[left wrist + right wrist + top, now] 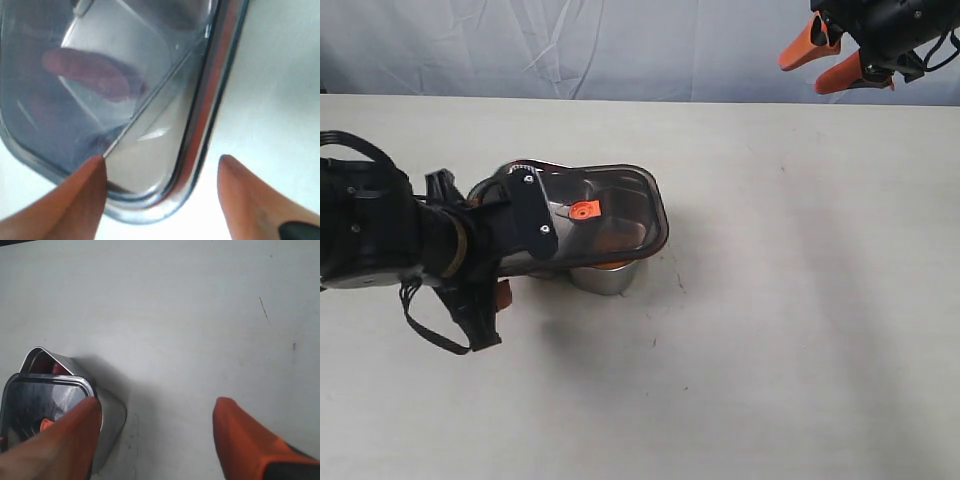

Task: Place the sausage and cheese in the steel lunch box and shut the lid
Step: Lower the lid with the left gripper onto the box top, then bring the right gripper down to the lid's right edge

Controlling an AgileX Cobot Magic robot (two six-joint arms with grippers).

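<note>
- Lid [605, 205], dark and see-through with an orange-red valve [584, 210] on top, is lying over the steel lunch box [607, 277], left of the middle of the tabletop [800, 300]. It is sitting askew, so a bare steel end is showing on the near side.
- Sausage [90, 75] is lying inside the box, showing as a red blur through the lid.
- Cheese is not showing clearly enough for me to place it.
- Left fingers [75, 200] are standing wide apart at the left end of the box. One is over the lid's corner and the other is over bare tabletop beside the rim; they are gripping nothing.
- Right fingers [802, 48] are hanging spread open and empty at the far right, well apart from the box.
</note>
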